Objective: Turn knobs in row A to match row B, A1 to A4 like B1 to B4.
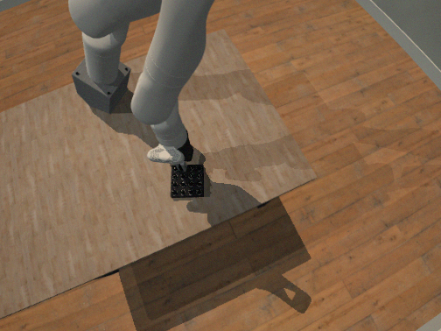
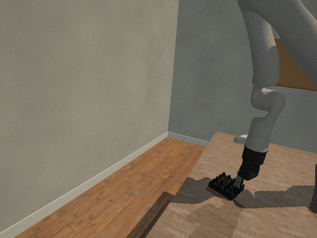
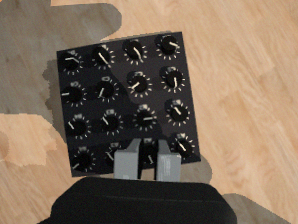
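The black knob box (image 1: pixel 188 180) stands on its feet on the light wooden table top, with four rows of small black knobs carrying white lines. It also shows in the exterior view (image 2: pixel 226 186) and fills the middle of the wrist view (image 3: pixel 127 103). My gripper (image 3: pixel 149 153) points straight down and is shut on a knob in the edge row nearest the wrist camera, third from the left in that view. The fingers hide part of this knob, so its printed name cannot be read, but its line still shows between them. In the top view the gripper (image 1: pixel 181 166) is at the box's edge facing the arm base.
The arm's grey base (image 1: pixel 101 85) is bolted to the table behind the box. The table's edge (image 1: pixel 262 199) runs close by the box, with wooden floor below it. Walls stand further off in the exterior view.
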`<state>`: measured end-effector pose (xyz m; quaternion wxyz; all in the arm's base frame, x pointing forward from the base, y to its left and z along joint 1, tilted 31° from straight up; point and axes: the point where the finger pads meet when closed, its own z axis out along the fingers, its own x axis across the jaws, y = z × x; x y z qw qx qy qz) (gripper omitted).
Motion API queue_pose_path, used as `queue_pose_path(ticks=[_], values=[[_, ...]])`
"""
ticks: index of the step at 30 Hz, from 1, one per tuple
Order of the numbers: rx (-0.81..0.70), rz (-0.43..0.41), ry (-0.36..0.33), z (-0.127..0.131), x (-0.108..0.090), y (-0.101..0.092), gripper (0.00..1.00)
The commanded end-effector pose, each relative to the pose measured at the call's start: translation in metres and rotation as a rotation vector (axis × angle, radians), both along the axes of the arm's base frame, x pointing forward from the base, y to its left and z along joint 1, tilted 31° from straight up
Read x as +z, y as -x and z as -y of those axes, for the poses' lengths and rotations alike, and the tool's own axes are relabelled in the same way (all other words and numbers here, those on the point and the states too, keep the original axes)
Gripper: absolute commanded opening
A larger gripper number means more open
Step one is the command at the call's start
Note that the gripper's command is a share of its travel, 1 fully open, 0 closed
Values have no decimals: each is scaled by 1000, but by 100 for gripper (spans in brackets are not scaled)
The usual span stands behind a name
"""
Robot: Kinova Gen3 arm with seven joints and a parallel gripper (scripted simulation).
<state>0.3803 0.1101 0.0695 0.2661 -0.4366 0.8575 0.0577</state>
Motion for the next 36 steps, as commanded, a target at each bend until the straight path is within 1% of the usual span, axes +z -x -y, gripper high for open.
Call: queue_pose_path(ticks=[1,7,18,36], values=[[27,8,13,-1,-1,1,30],[85,31,40,-1,-1,1,30],[136,50,64,-1,-1,1,30],[153,57,73,-1,-1,1,30]])
